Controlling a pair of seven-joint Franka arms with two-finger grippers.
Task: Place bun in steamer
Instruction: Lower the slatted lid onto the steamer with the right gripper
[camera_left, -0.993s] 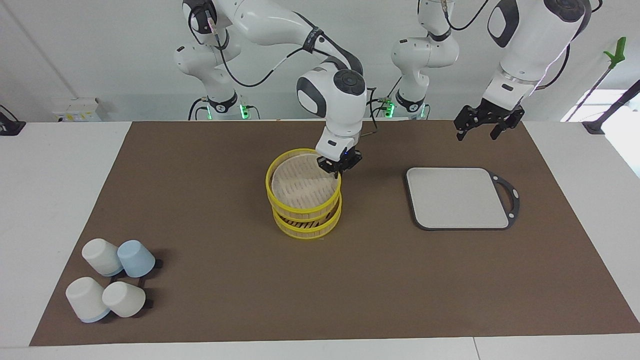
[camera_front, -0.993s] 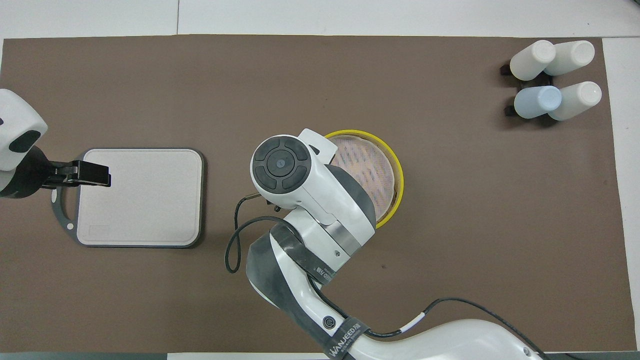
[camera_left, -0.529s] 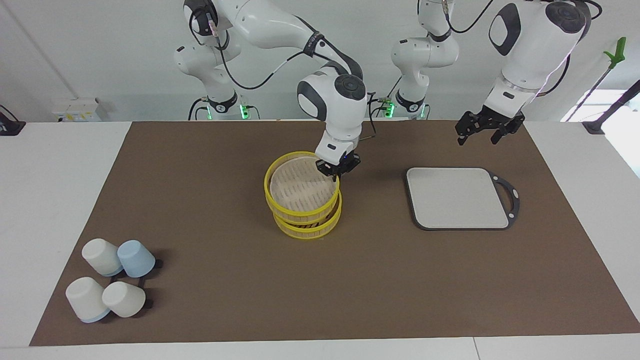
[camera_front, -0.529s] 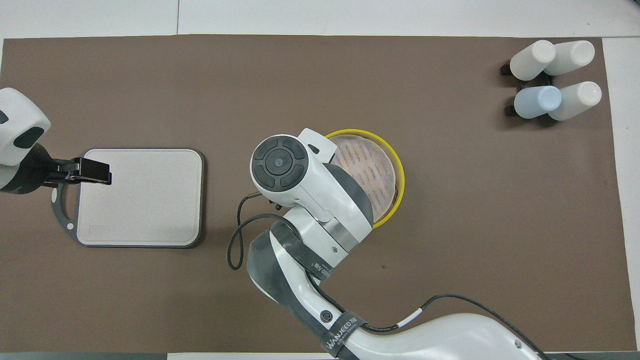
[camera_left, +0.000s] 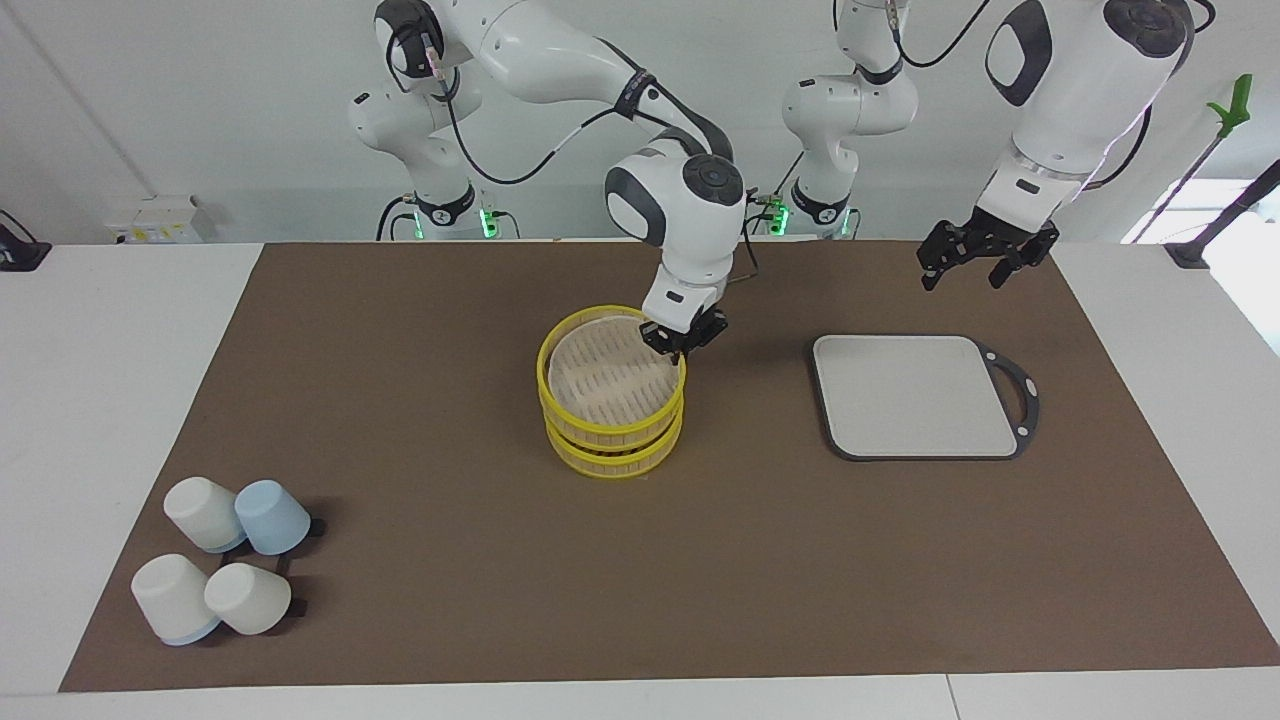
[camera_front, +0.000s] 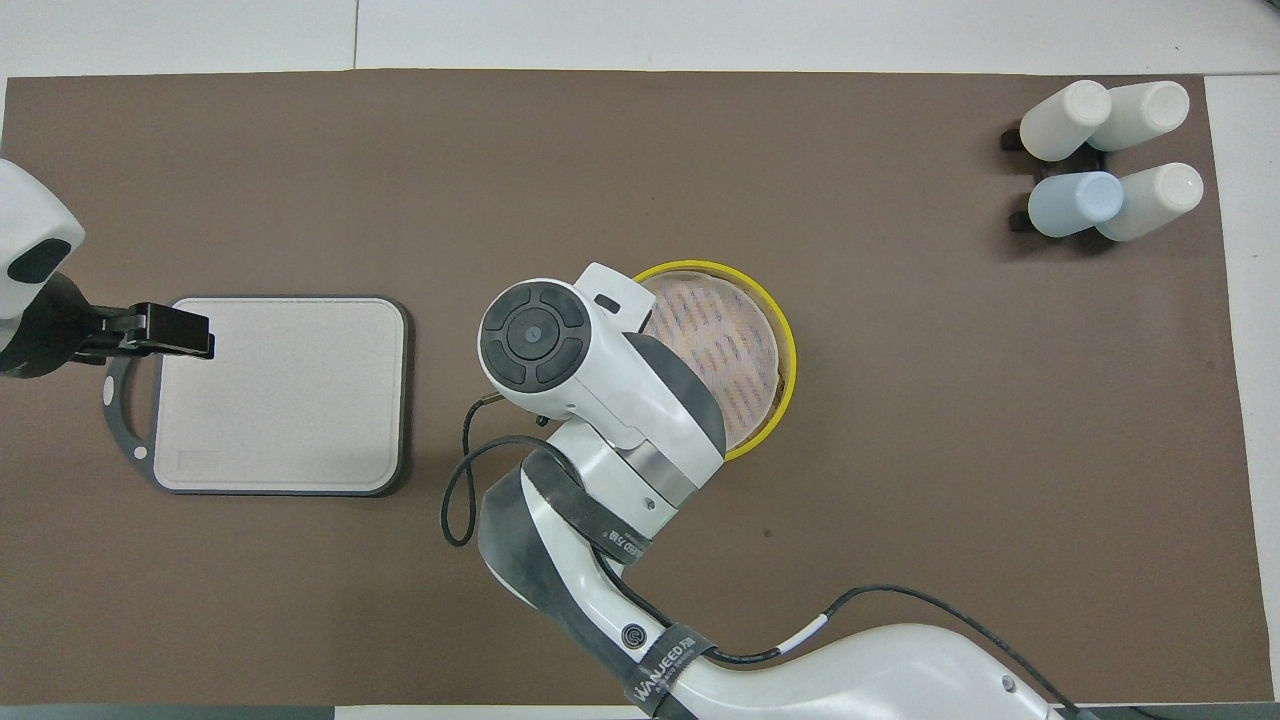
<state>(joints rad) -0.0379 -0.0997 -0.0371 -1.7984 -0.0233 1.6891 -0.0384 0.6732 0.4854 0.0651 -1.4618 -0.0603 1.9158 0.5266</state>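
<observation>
We are looking at the steamer (camera_left: 612, 395) standing mid-counter on the brown mat (camera_left: 450, 600), its two yellow-rimmed tiers stacked with the top one sitting slightly askew. The right tool (camera_left: 683, 343) is pinching the top tier's rim on the side toward the left arm's end, its fingertips closed tight on that rim. We are seeing only a bare slatted floor inside the top tier; the bun is showing in neither view. The left tool (camera_left: 984, 258) is hanging with its fingers spread wide and holding nothing, high over the handle end of the grey board (camera_left: 915, 395). Four upturned cups (camera_left: 222, 568) are clustering toward the right arm's end.
</observation>
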